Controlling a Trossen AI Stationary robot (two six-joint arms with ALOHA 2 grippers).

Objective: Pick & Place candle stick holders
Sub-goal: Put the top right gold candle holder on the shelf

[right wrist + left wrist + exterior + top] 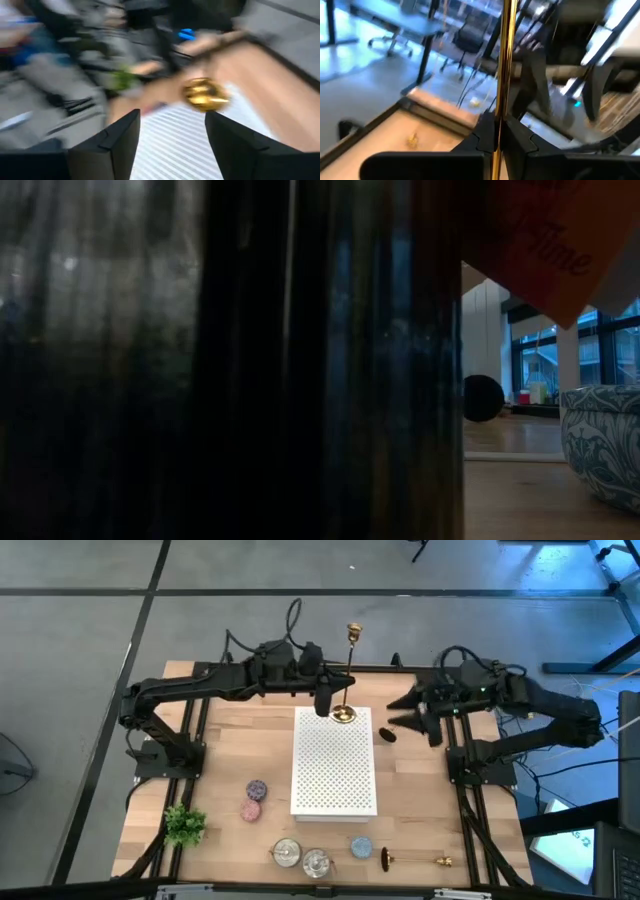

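Candle stick holders are being placed one at a time: one upright holder (347,675) is being held by its thin stem in the closed left gripper (324,700), its base in the air above the far edge of the white perforated board (334,780). Another holder (412,860) is lying on its side at the table's near edge. The right gripper (408,712), fingers partly open and empty, is being kept just beside the board; next, a release without toppling is judged necessary.

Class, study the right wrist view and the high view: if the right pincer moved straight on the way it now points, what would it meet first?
Most likely the gold base of the upright candlestick, which lies between the right pincer's open fingers and ahead of them. The left pincer holds that candlestick's stem. Depth is unclear because of blur.
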